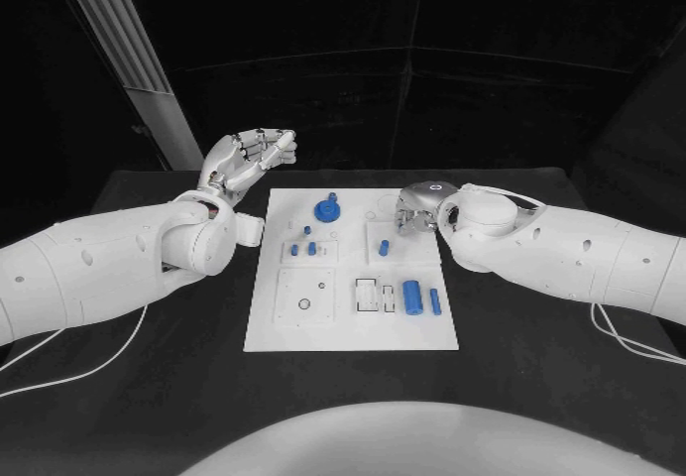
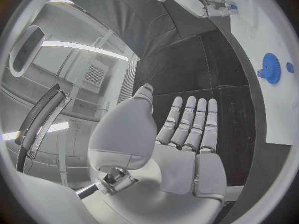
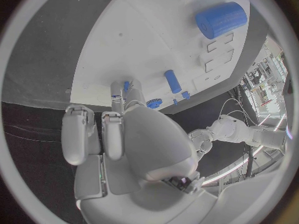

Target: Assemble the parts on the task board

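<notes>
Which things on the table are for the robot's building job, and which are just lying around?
For the job:
white board
blue gear
blue cylinder
small blue peg
right hand, over the board's far edge
left hand, raised and holding nothing

Just lying around:
white cables
black table

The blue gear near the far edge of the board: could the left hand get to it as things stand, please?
Probably yes. The left hand is raised, holding nothing, beside the task board, and nothing stands between it and the blue gear.
</notes>
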Motion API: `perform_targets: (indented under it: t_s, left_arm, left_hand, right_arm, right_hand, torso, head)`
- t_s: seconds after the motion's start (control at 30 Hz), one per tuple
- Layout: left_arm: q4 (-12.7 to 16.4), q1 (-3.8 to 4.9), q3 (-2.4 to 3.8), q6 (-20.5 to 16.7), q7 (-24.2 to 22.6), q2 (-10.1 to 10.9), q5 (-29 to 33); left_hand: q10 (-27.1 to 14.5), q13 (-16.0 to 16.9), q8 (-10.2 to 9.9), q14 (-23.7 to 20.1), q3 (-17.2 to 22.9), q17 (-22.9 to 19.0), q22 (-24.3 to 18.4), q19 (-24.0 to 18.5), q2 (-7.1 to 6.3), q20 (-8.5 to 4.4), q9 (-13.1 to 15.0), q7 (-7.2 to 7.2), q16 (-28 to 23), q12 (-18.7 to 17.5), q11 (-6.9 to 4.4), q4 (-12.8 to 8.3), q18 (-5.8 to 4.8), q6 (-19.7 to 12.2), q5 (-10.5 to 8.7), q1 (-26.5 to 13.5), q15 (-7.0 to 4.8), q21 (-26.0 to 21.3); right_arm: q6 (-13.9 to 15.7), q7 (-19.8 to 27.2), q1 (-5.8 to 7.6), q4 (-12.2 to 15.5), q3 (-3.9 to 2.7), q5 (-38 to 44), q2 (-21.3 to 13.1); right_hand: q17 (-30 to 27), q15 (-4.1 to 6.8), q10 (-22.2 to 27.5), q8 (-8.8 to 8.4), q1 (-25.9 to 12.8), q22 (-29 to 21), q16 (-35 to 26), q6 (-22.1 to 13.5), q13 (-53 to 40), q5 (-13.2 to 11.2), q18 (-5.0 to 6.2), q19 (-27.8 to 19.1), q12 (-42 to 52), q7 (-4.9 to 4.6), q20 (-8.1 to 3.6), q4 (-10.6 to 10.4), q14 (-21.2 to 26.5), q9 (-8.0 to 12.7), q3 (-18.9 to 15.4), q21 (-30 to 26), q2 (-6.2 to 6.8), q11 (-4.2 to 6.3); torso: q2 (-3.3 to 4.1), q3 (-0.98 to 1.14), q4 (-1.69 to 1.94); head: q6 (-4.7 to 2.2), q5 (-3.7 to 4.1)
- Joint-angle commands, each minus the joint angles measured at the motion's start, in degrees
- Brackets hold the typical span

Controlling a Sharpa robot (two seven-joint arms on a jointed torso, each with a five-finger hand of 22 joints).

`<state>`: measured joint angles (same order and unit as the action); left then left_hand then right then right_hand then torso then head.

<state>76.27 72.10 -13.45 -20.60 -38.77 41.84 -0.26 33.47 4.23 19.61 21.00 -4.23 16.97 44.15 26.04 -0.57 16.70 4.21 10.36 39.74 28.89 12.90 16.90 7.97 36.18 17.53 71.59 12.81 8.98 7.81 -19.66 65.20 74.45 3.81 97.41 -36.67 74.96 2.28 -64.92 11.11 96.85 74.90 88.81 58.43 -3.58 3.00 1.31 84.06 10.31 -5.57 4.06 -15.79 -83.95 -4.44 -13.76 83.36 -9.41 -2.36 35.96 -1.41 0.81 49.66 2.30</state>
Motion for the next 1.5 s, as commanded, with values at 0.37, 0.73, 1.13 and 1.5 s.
perform_targets:
  t_s: [0.37,0.73,1.13,1.5]
  left_arm:
    - [-0.1,0.1,0.03,0.7,-13.1,0.0,0.1]
    - [-0.1,0.09,0.02,0.7,-12.9,0.0,0.1]
    - [-0.2,0.09,0.02,0.7,-12.9,0.1,0.1]
    - [-0.4,0.07,0.02,0.8,-12.8,-0.1,0.1]
  left_hand:
    - [-0.4,-0.1,0.4,-0.4,-0.2,-0.2,-0.1,0.4,0.7,-0.1,0.0,4.71,0.3,0.4,0.05,-0.1,-0.9,-0.5,0.31,0.2,-0.09,-0.3]
    - [-0.4,-0.1,0.4,-0.5,-0.3,-0.3,-0.1,0.4,0.77,-0.1,0.0,4.71,0.4,0.5,0.05,-0.1,-0.9,-0.5,0.36,0.2,-0.08,-0.3]
    - [-0.4,-0.1,0.4,-0.5,-0.3,-0.3,-0.1,0.4,0.77,-0.1,0.0,4.71,0.4,0.5,0.05,-0.1,-0.9,-0.5,0.36,0.2,-0.08,-0.3]
    - [-0.4,-0.1,0.4,-0.5,-0.3,-0.3,-0.1,0.4,0.77,-0.1,0.0,4.71,0.4,0.5,0.05,-0.1,-0.9,-0.5,0.36,0.2,-0.08,-0.3]
  right_arm:
    - [1.5,0.5,-0.4,0.2,0.16,0.3,-0.1]
    - [5.3,1.1,-0.48,1.0,0.16,0.7,-0.8]
    - [9.7,2.1,-0.52,2.2,0.16,0.8,-1.7]
    - [12.6,2.9,-0.51,5.2,0.13,0.9,-3.8]
  right_hand:
    - [11.8,-0.22,-2.4,0.36,4.1,12.7,-0.4,2.6,0.1,-0.3,0.25,2.6,-1.1,-0.14,-0.16,1.6,-5.4,-0.1,2.5,0.4,-1.04,-0.16]
    - [11.7,-0.46,-2.8,0.34,4.2,12.8,-0.5,2.9,0.1,-0.3,0.16,2.8,-1.5,-0.31,0.02,1.6,-5.4,-0.1,2.6,0.7,-0.89,-0.31]
    - [11.6,-0.88,-3.1,0.09,4.1,12.8,-0.6,3.0,0.1,-0.3,0.13,2.9,-2.0,-0.54,0.31,1.5,-5.3,-0.1,2.5,0.8,-0.48,-0.51]
    - [11.6,-1.15,-3.4,-0.07,4.2,13.0,-0.5,3.1,0.1,-0.3,0.03,3.1,-2.4,-0.74,0.52,1.4,-5.3,0.0,2.5,1.2,-0.25,-0.7]
  torso:
    - [0.0,0.0,-0.02]
    - [0.01,0.01,-0.08]
    - [0.03,0.03,-0.03]
    - [-0.02,-0.02,-0.03]
  head:
    - [-0.13,-0.06]
    - [-0.17,0.03]
    - [-0.27,-0.01]
    - [-0.23,-0.21]
